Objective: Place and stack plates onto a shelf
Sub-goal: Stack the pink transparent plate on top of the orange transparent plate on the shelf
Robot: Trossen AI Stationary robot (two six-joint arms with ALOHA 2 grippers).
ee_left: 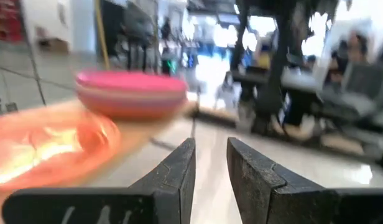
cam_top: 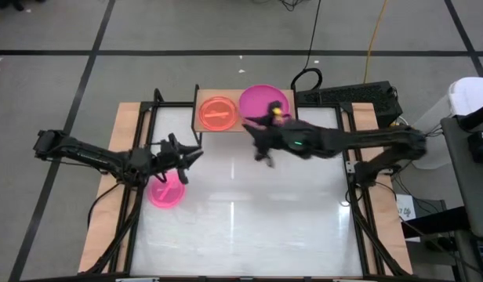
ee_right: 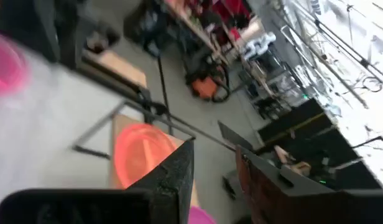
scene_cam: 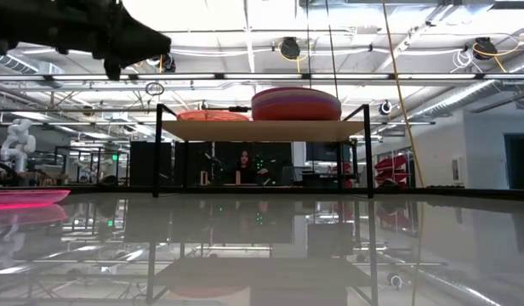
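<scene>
The shelf (cam_top: 243, 114) stands at the far edge of the table (cam_top: 249, 227), and its board is fully taken: an orange plate (cam_top: 216, 113) on the left, a magenta-topped stack (cam_top: 263, 100) on the right. The right gripper (cam_top: 266, 159) and its arm lie just in front of the stack, blocking that side. The left gripper (cam_top: 193, 153) hangs near the shelf's left front corner. A pink plate (cam_top: 166, 190) lies near left. The table's middle and near right lie bare.
</scene>
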